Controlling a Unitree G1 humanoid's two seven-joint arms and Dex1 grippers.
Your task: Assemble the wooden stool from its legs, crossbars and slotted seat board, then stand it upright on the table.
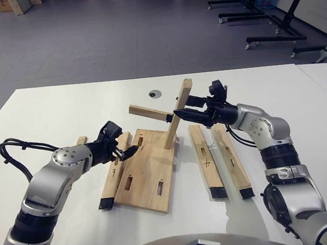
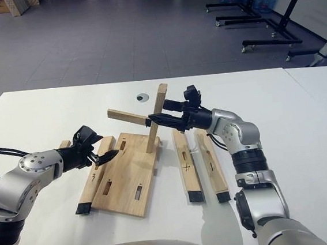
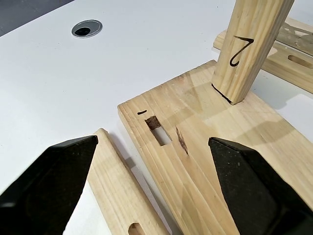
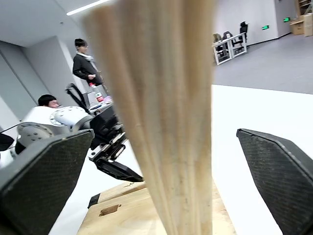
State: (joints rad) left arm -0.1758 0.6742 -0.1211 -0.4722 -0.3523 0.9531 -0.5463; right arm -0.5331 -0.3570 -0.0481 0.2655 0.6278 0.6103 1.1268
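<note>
- The board (image 1: 148, 173) lies flat on the white surface (image 1: 47, 116), with several slots cut through its top.
- The standing leg (image 1: 172, 132) is set in a slot at the board's far right corner. It leans, with its top tipped away from the board to the right.
- The crossbar (image 1: 148, 113) joins the standing leg partway up by its dark end. It juts out to the left above the board's far edge, off the surface.
- The right gripper (image 1: 180, 106) is at the standing leg, above the board's far right corner and level with the crossbar joint. Its fingers (image 4: 46, 181) are spread wide on either side of the leg. The right wrist view shows a gap on each side, so it grips nothing.
- The left gripper (image 1: 127, 153) hovers low over the board's left edge, near the far end. Its fingers (image 3: 49, 181) are wide apart and hold nothing; between them are the board's edge and the left leg.
- The left leg (image 1: 113, 176) lies flat along the board's left edge, just beside it, its black foot toward the robot.
- The inner leg (image 1: 206, 162) and outer leg (image 1: 231, 156) lie flat side by side right of the board, black feet toward the robot. The inner one is a little apart from the board.
- A round hole (image 1: 155, 93) sits in the surface beyond the board's far edge.
</note>
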